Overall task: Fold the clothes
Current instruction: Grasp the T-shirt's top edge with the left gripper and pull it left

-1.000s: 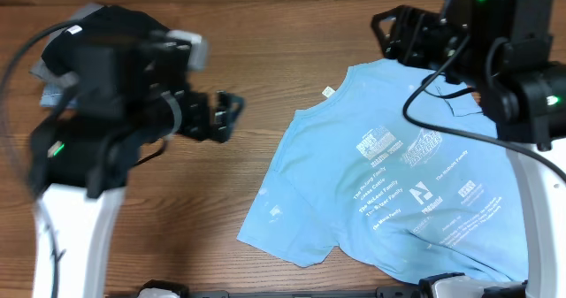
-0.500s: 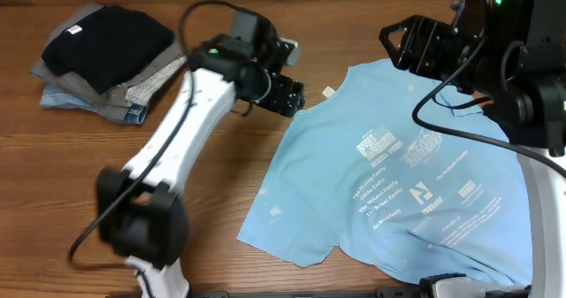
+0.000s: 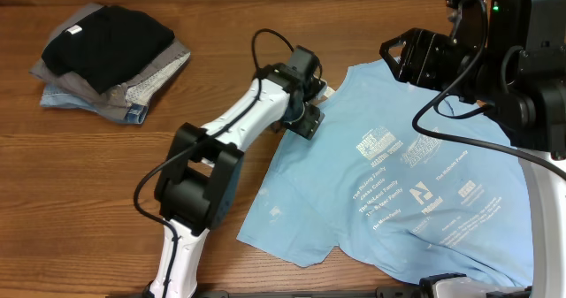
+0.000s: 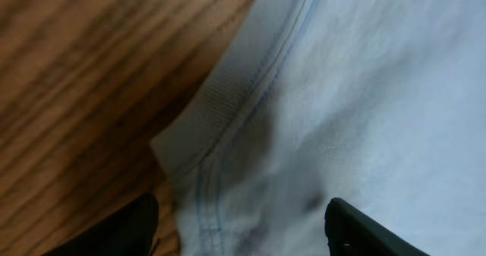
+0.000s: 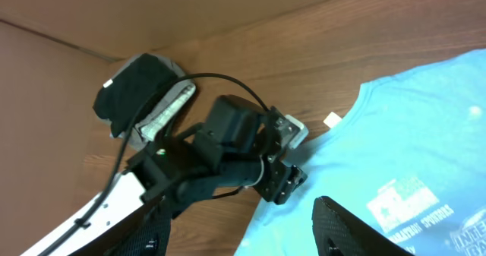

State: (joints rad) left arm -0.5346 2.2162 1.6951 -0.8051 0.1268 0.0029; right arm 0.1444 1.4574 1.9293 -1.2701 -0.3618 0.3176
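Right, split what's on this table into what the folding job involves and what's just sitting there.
In the job:
light blue T-shirt, spread out
left gripper, open at the shirt's edge near the collar
right gripper, part open, held high above the shirt
folded pile of clothes, far corner, looks finished

Just there:
wooden table

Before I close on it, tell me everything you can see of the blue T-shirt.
The T-shirt is light blue soft knit with white logos and lettering, lying unfolded, print up and slightly wrinkled on the wooden table. A small white tag shows at its upper-left edge. The left gripper sits there, jaws open astride a stitched hem; whether it touches is unclear.
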